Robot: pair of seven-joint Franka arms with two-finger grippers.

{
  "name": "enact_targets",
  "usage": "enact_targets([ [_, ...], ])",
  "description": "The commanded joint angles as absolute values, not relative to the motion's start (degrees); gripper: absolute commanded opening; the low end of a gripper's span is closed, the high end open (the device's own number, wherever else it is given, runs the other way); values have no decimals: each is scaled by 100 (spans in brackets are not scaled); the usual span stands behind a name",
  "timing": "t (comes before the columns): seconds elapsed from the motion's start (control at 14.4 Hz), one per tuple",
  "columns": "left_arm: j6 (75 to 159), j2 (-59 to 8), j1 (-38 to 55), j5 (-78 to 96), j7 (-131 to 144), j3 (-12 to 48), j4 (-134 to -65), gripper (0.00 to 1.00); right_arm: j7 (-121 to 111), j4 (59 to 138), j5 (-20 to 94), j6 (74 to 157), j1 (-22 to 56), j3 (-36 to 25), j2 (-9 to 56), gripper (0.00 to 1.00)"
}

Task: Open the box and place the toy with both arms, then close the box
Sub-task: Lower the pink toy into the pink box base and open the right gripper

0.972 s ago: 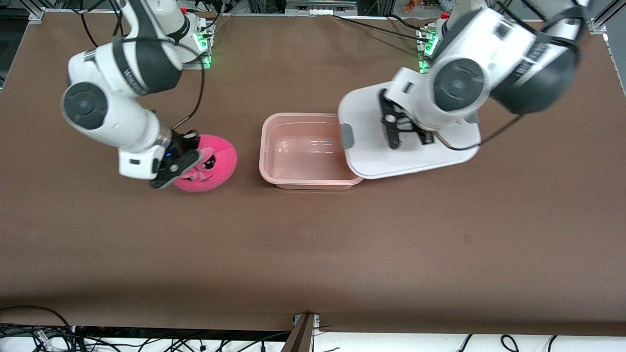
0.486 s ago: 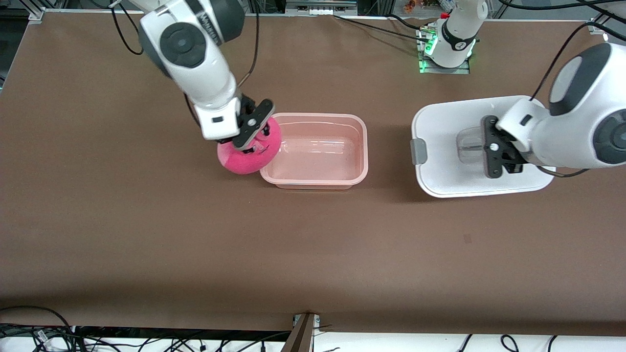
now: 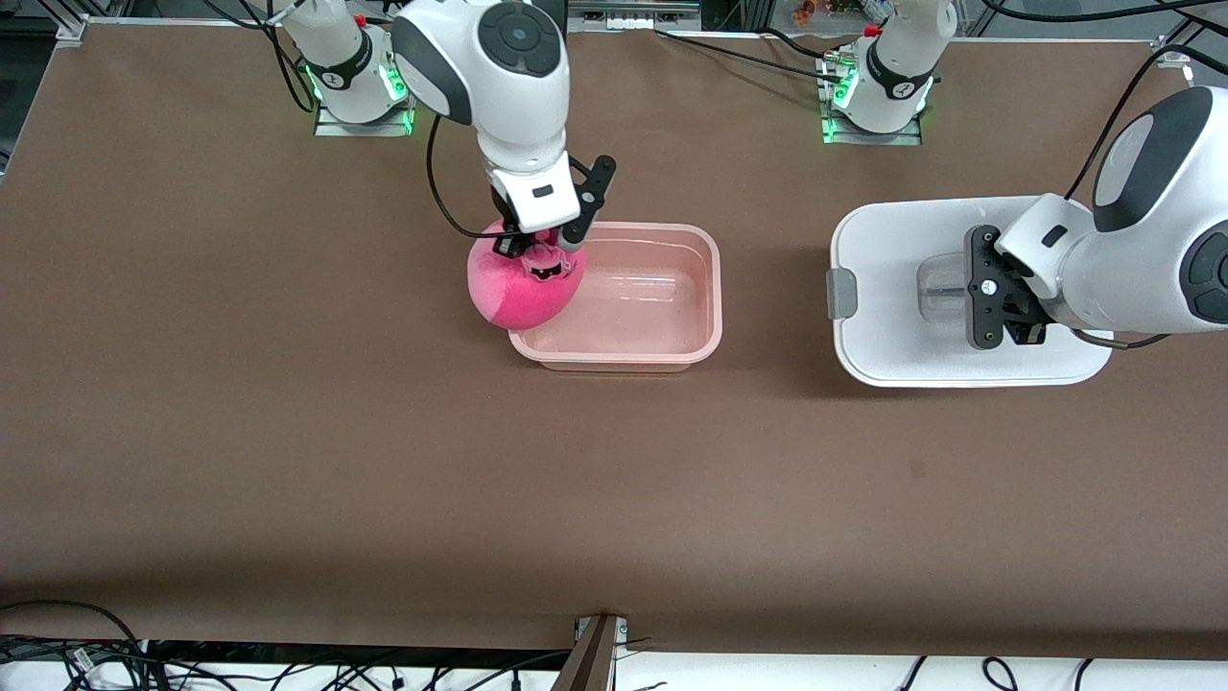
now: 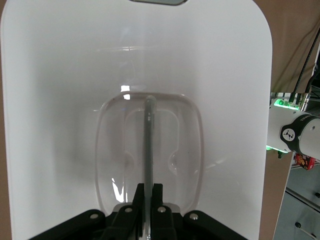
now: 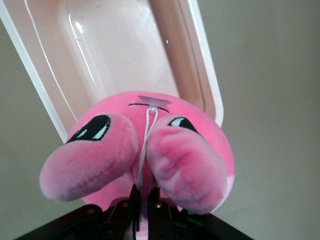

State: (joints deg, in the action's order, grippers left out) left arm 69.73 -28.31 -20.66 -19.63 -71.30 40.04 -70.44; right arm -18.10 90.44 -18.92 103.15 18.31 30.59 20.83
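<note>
Over the brown table my right gripper pinched the toy above the box rim, while the left gripper clamped the lid handle.

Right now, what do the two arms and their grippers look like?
Both arms are white jointed shells with dark grey bands and round dark joint caps. Black cables trail along them, and green lights glow at their bases. The right gripper and left gripper are black with visible screws.
</note>
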Motion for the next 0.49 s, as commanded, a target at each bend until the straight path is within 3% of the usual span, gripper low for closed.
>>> enact_targets([
  [0.0, 6908, -2848, -2039, -2162, -7356, 4043, -6926, 0, -1863, 8728, -2266, 10239, 2021, 3032, 2373, 0],
  [0.42, 6908, -2856, -2004, -2426, -7392, 4096, -6926, 0, -1645, 8377, -2461, 10388, 2390, 3015, 2960, 0],
])
